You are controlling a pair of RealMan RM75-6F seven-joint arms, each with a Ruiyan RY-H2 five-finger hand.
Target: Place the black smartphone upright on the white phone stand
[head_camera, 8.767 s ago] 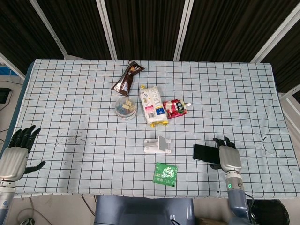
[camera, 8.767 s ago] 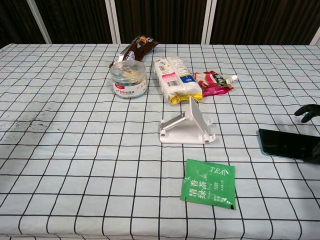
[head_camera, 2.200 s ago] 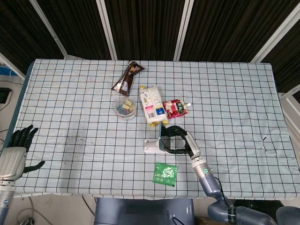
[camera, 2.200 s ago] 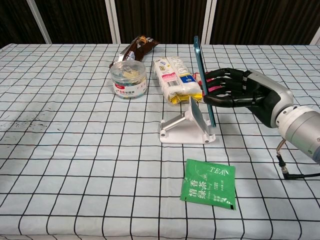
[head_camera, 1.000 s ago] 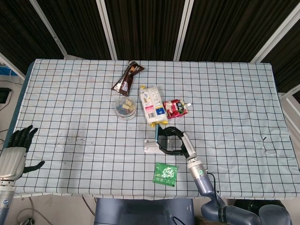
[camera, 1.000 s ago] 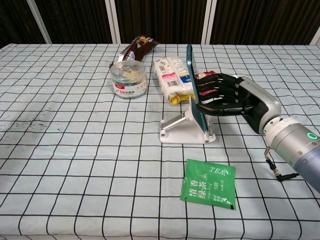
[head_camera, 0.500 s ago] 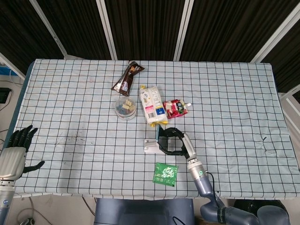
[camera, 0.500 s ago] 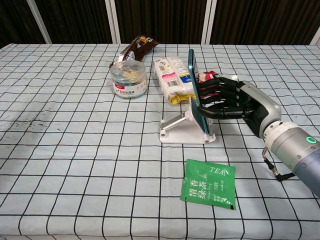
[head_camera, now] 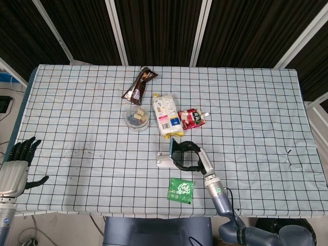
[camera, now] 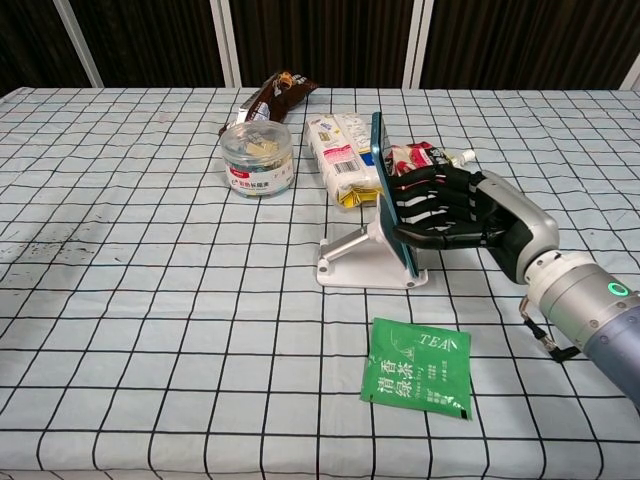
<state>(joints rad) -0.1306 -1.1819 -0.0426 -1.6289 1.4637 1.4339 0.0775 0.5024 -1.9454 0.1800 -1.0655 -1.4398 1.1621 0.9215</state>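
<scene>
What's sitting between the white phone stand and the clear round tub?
Nothing; in the chest view only bare checked cloth runs from the white phone stand to the clear round tub.

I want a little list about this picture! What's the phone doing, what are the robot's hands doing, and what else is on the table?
phone: black smartphone standing on edge, leaning on the white phone stand
right hand: right hand with fingers against the phone's face
left hand: left hand at the table's edge, fingers spread, holding nothing
near the stand: green tea packet
farther back: clear round tub, brown wrapper, white snack bag, red pouch
</scene>
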